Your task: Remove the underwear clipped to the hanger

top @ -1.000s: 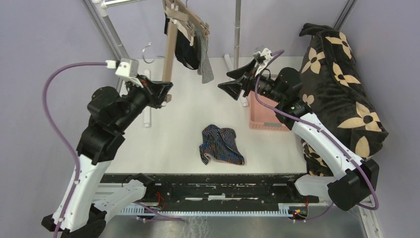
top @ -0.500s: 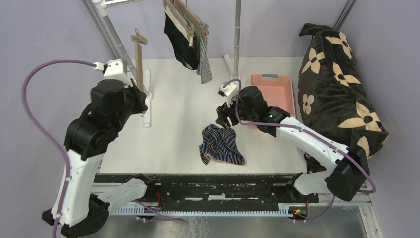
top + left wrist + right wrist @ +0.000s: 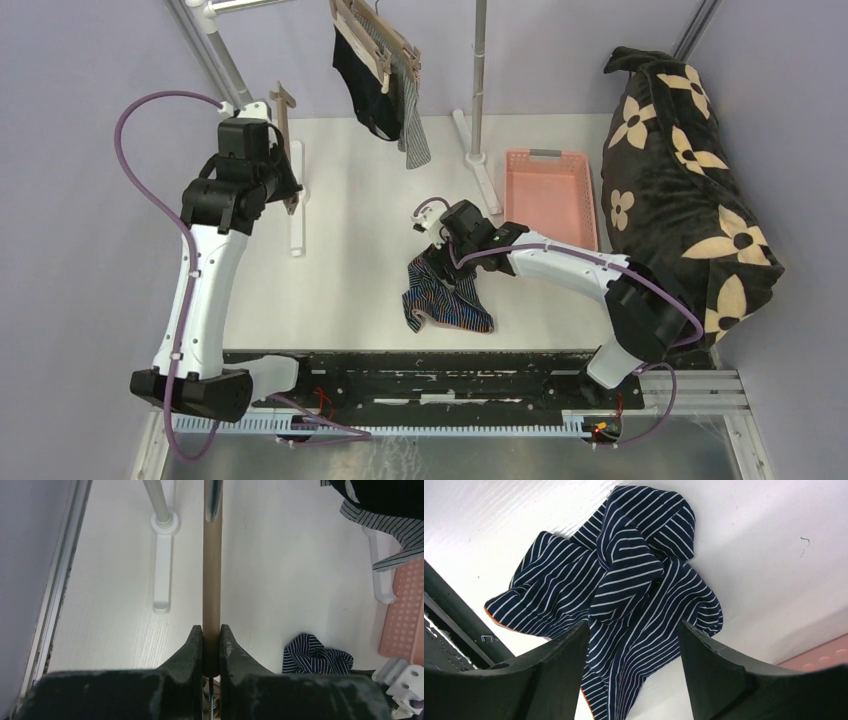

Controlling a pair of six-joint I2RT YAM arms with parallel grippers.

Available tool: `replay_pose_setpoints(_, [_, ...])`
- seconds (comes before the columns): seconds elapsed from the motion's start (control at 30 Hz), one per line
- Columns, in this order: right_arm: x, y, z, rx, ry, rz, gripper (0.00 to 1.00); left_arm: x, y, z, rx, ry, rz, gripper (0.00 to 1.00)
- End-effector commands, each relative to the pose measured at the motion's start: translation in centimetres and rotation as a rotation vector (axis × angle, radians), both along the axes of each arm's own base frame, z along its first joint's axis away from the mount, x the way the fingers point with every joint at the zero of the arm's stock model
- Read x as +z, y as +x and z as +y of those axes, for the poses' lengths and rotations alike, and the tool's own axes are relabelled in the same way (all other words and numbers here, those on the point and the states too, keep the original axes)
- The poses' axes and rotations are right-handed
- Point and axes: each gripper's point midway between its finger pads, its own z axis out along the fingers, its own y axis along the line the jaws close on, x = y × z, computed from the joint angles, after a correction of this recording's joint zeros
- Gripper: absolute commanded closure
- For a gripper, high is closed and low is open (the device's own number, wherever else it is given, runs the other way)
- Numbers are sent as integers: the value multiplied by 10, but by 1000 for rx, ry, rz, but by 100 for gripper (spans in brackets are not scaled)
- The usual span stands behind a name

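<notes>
The hanger [image 3: 380,45] runs off the overhead view's edge at 12 o'clock, its bars partly hiding the black pair [image 3: 362,90].

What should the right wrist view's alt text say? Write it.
The open right gripper frames the crumpled navy striped underwear lying on the white table. A pink basket edge shows at lower right.

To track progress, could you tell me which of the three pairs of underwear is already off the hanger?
The navy striped pair, crumpled on the table; the plain black pair and the grey-striped pair hang on the hanger.
</notes>
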Motion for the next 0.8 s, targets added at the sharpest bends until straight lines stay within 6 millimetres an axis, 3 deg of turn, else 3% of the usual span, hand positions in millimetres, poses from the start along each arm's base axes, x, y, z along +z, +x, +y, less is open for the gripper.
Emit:
replay_pose_setpoints(0.0, [11,6,14,12,46,-16,25,52,32,-8,-111,7,-180,97])
replay_pose_setpoints(0.1, [6,0,18,31,55,19,25,74,48,-10,-136,16,-223,97])
replay_pose_setpoints(0.23, [-10,-6,21,56,40,70,25,80,77,-12,-192,-22,-222,97])
replay_pose_setpoints(0.33, [-27,-13,22,86,7,129,31,78,97,-9,-216,-56,-216,97])
replay_pose_setpoints(0.4, [-39,-18,21,110,-22,175,39,83,106,-7,-224,-65,-227,97])
replay_pose_setpoints(0.47, [-46,-21,21,120,-48,209,53,90,113,-7,-236,-62,-245,97])
replay_pose_setpoints(0.6, [-53,-20,20,122,-77,227,96,111,120,-6,-260,-45,-295,97])
replay_pose_setpoints(0.77, [-52,-12,22,104,-65,185,99,136,122,-9,-292,-43,-358,97])
